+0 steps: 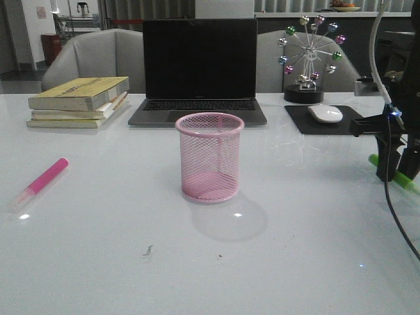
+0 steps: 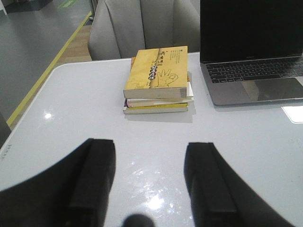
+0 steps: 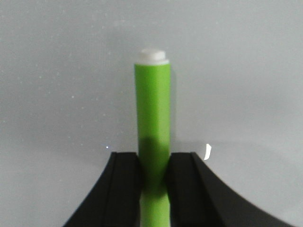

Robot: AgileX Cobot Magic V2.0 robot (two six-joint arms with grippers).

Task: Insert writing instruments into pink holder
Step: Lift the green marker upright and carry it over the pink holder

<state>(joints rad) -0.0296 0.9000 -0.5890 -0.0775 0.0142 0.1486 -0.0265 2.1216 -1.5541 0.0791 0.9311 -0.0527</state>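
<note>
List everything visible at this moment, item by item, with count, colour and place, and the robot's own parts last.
pink holder: one, pink mesh, upright at table centre, empty.
pink highlighter: one, pink with clear cap, lying on the table far left.
green highlighter: one, lime green, at the right table edge, between the right gripper's fingers.
books: a stack, yellow covers, back left.
laptop: one, dark, open, behind the holder.
mouse: one, white, on a black mouse pad, back right.
ferris-wheel ornament: one, coloured balls, behind the mouse pad.
chairs: two, grey, behind the table.
table: one, white.
left gripper: black, open, above bare table near the books.
right gripper: black, shut on the green highlighter.
</note>
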